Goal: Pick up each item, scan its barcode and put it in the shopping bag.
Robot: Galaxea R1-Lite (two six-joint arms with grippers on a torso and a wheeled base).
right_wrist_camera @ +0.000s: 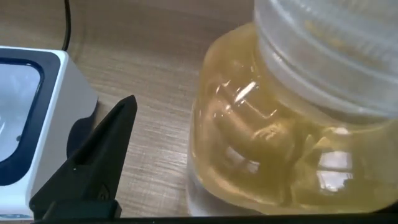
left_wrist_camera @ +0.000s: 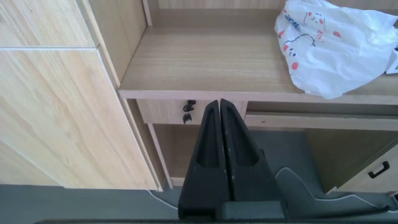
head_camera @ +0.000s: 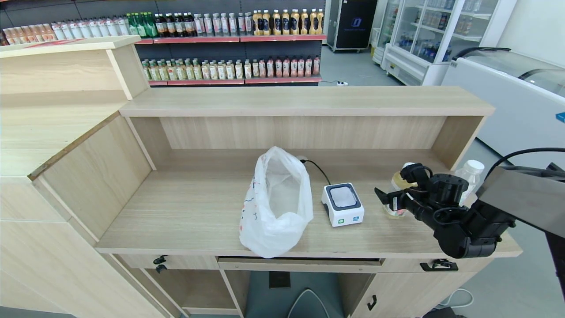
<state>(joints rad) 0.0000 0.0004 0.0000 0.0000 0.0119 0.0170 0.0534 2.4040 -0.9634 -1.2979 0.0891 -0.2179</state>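
The right gripper (head_camera: 394,182), jaws open, straddles a bottle of yellow drink (right_wrist_camera: 267,137) standing right of the scanner (head_camera: 343,204), apparently lining up a grasp. The shopping bag (head_camera: 276,207) gapes ready at centre, and the left gripper (left_wrist_camera: 219,107) is held closed in front of the counter (head_camera: 190,212).

Matt wood-grain counter (head_camera: 190,207), crinkly thin plastic bag (head_camera: 276,207), glossy clear bottle (right_wrist_camera: 280,143)

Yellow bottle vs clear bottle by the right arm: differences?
The yellow bottle holds yellowish liquid; the clear bottle looks colourless. The yellow bottle has the open right gripper at it; the clear bottle stands free, farther from the scanner. Both stand upright on the counter.
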